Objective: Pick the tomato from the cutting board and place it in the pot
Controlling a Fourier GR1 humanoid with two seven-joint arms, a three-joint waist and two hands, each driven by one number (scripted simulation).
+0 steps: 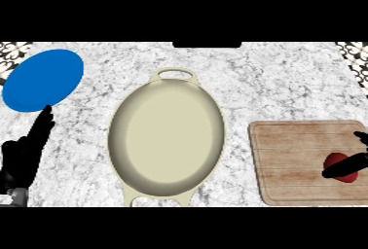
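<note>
The small red round tomato (340, 163) lies on the rectangular pale-brown wooden cutting board (302, 160), toward the board's right side and a little below its middle. Only parts of the tomato show: a red patch above and left of a dark finger, and another patch below it.

The robot's black right hand (350, 164) comes in from the right edge of the view and lies across the tomato. One finger slants over the tomato from upper right to lower left, and another dark part shows higher up, near the board's right end. The finger over the tomato looks straight, the other part stands apart from it, and most of the hand is cut off by the view's edge, so whether it has really closed on the tomato cannot be told.

The board rests flat on the white-and-grey speckled stone counter (287, 78), its long sides running left to right.

Left of the board, apart from it, stands the cream-coloured oval pot (167, 187), long axis running up and down the view, with a loop handle at its far end and another at its near end. Nothing lies inside it.

Further left of the board, beyond the pot, is the robot's black left hand (23, 155), resting open near the view's left edge with fingers up. Its longest fingertip meets the lower rim of a flat blue oval plate (43, 78), which lies on the counter at the far left.
</note>
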